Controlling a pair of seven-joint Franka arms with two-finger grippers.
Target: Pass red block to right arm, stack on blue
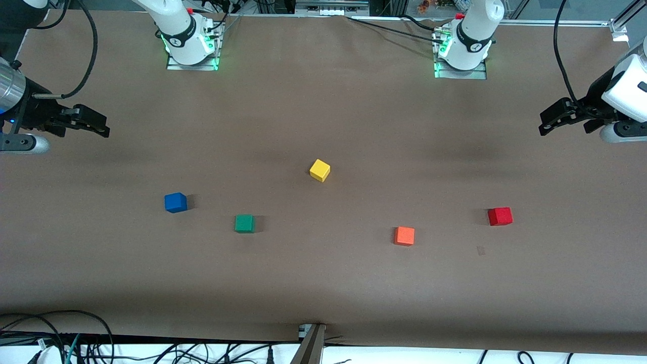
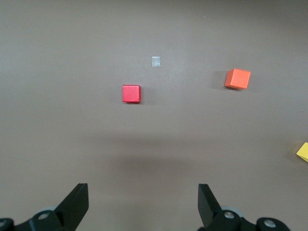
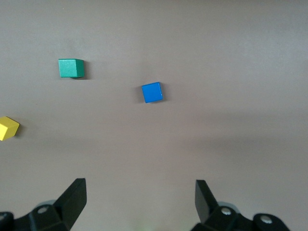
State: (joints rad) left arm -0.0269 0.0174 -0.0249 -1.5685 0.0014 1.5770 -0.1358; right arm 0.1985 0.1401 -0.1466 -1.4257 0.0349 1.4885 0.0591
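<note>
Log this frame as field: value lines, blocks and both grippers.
red block: on table, left arm's end, untouched
blue block: right arm's end, nothing stacked
green block: beside blue
orange block: beside red
yellow block: mid-table
left gripper: open, empty, waiting above red block
right gripper: open, empty, above blue block

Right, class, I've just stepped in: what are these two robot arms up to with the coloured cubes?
Nothing is held yet. The left hand hangs open above the table near the red block; the right hand hangs open near the blue cube. Green, yellow and orange cubes lie between.
</note>
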